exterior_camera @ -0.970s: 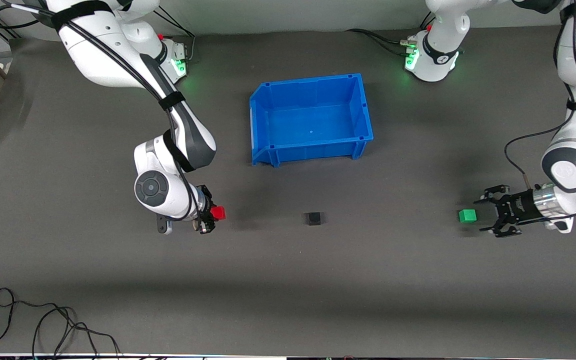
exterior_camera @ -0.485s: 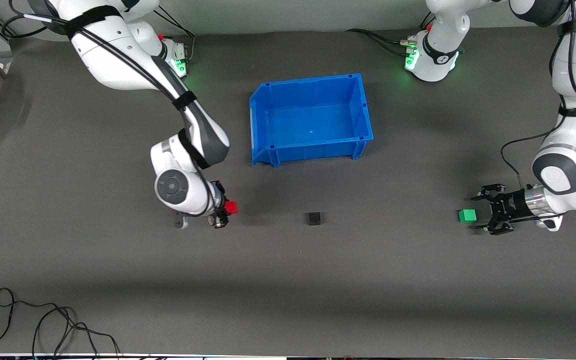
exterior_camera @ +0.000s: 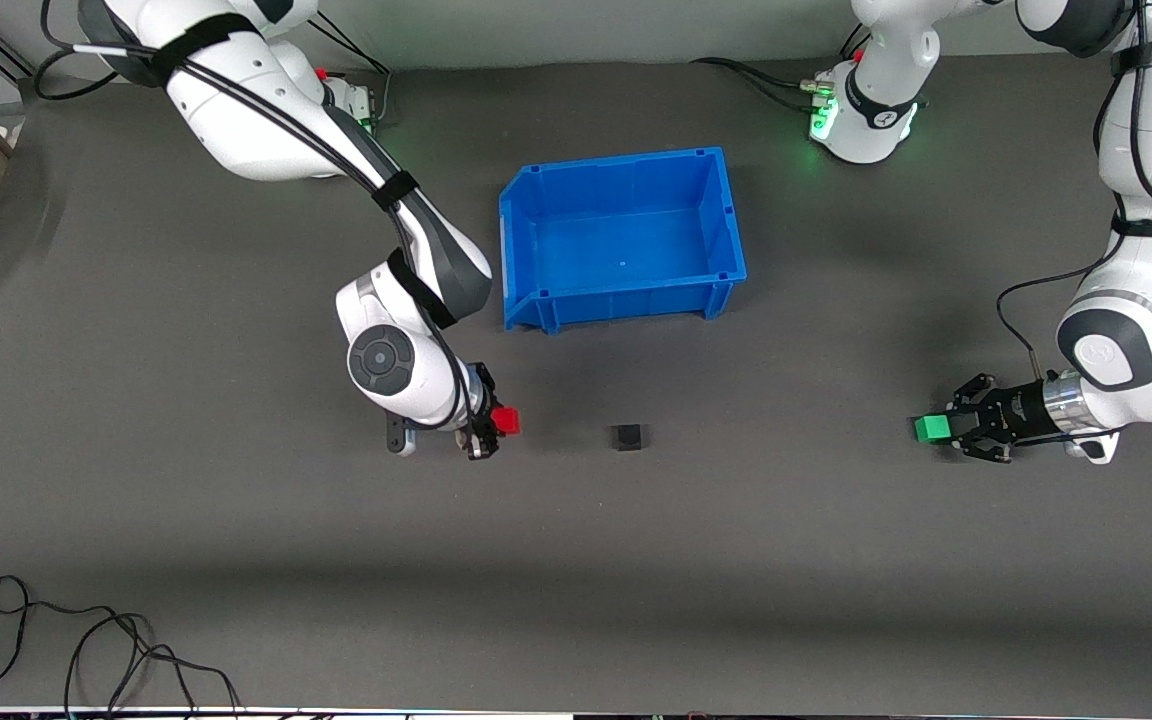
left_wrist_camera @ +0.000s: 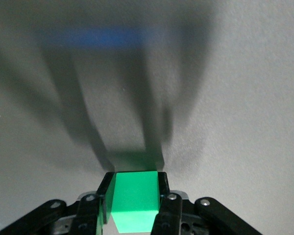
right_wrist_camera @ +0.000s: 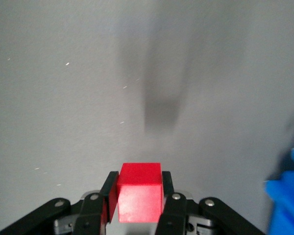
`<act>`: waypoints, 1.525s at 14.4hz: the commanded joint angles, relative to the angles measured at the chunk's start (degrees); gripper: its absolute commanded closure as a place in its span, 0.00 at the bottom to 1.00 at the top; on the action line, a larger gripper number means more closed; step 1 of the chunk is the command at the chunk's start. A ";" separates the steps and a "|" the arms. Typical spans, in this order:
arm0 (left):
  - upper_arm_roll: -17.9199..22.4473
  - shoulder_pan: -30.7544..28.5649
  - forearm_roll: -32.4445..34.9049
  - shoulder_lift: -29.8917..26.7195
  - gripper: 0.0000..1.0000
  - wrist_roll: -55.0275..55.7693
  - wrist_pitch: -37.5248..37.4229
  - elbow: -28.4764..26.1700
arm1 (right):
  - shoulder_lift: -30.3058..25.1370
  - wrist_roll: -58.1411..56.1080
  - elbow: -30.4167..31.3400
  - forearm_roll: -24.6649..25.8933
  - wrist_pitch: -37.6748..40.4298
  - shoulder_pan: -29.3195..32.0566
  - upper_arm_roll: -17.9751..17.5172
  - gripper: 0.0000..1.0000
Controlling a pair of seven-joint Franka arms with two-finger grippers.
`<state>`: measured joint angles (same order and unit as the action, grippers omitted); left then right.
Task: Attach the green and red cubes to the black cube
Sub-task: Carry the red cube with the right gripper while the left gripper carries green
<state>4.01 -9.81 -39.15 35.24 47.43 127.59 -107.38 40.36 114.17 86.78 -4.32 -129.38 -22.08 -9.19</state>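
**Both grippers clamped on cubes**

The right gripper (exterior_camera: 492,428) gripped the red cube (exterior_camera: 505,421) over the mat (exterior_camera: 576,560). The left gripper (exterior_camera: 948,430) pinched the green cube (exterior_camera: 932,429). Between them the black cube (exterior_camera: 627,437) lay, nearer the camera than the bin (exterior_camera: 521,250).

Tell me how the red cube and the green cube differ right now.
Colour: the red cube is red, the green cube green. Holder: the red cube sits in the right claw, the green cube between the left claw's fingers. Position: the red cube is far closer to the black cube; the green cube lies toward the left arm's end. Both look equal in size.
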 commanded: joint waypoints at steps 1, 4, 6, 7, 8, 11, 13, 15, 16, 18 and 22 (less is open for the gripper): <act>0.38 1.46 -0.13 -1.57 0.70 3.71 -0.67 0.41 | 9.71 6.66 -12.30 4.82 -1.14 -0.51 -2.05 0.74; 0.38 4.26 -0.05 -1.75 0.70 10.47 -4.53 4.62 | 16.13 11.77 -18.21 6.26 -1.84 -2.43 -3.46 0.75; 0.38 7.95 -0.22 -2.10 0.70 12.77 -5.16 5.77 | 17.21 13.44 -18.58 6.43 -1.84 -3.32 -3.90 0.76; 0.30 10.06 -0.66 -2.19 0.70 12.87 -4.64 5.78 | 17.29 14.32 -18.58 6.52 -1.84 -3.32 -4.86 0.76; 0.21 12.17 -1.36 -2.19 0.70 12.87 -4.20 5.86 | 17.99 15.46 -19.02 6.61 -2.54 -3.41 -5.30 0.76; -0.23 18.58 -3.21 -1.75 0.73 12.87 -1.92 5.78 | 18.79 16.44 -19.81 6.78 -5.27 -4.90 -5.40 0.76; -0.23 22.54 -5.74 -1.23 0.74 12.96 0.54 5.60 | 18.79 16.78 -19.99 7.40 -5.27 -5.51 -5.31 0.76; -0.15 25.62 -8.56 -1.05 0.74 13.22 2.74 5.16 | 19.14 17.75 -20.16 7.49 -5.71 -5.52 -5.48 0.76; -0.23 27.72 -9.44 -0.87 0.75 14.00 4.84 4.64 | 19.23 17.75 -20.16 7.49 -5.71 -5.60 -5.48 0.76; -0.23 32.20 -10.94 0.61 0.76 17.51 10.11 4.54 | 19.40 17.84 -20.16 7.66 -5.71 -5.69 -5.48 0.76; -0.50 36.79 -13.49 2.03 0.77 20.95 14.96 4.63 | 20.63 17.84 -20.16 7.66 -9.22 -6.40 -5.48 0.76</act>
<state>2.65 25.17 -51.04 37.19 66.67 141.21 -102.48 58.67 129.62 68.96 1.36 -137.12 -27.63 -14.60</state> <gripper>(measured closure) 0.634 0.608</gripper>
